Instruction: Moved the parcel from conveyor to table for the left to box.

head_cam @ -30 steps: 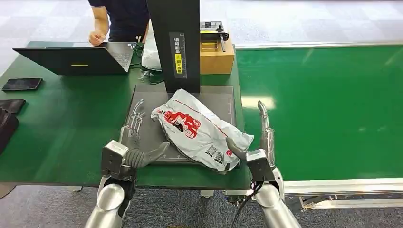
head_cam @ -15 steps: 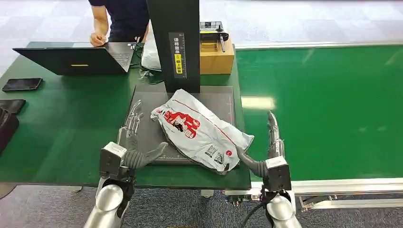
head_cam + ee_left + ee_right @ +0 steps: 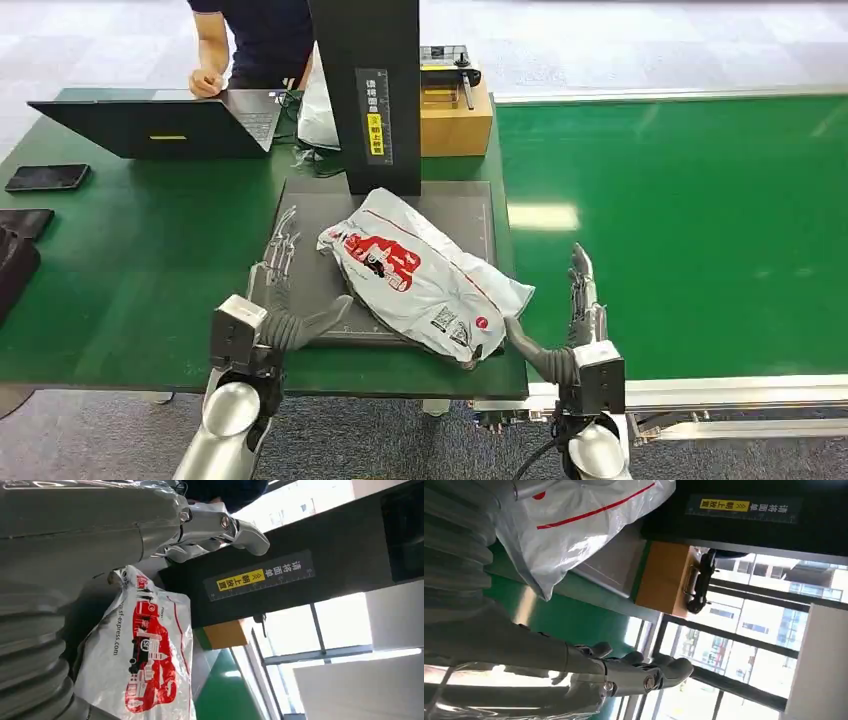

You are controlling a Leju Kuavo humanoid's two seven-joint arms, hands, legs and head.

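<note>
The parcel (image 3: pixel 415 275), a white plastic mailer with red print, lies flat on the dark scale plate (image 3: pixel 320 215) at the green table's near edge. It shows in the left wrist view (image 3: pixel 145 655) and the right wrist view (image 3: pixel 574 515) too. My left hand (image 3: pixel 275 300) is open at the plate's near left corner, fingers stretched forward, thumb pointing toward the parcel without touching it. My right hand (image 3: pixel 575 320) is open over the conveyor belt (image 3: pixel 680 220), just right of the parcel, with its thumb reaching toward the parcel's near corner.
A black post (image 3: pixel 368 95) with a yellow label rises behind the plate. A cardboard box (image 3: pixel 457 110) stands behind it. A laptop (image 3: pixel 150 125), a phone (image 3: pixel 45 177) and a dark pouch (image 3: pixel 15 255) lie at the left. A person (image 3: pixel 250 40) stands at the far side.
My right hand has pulled back from the parcel's right edge, moving right and nearer me, onto the conveyor side. The left hand and the parcel have stayed put.
</note>
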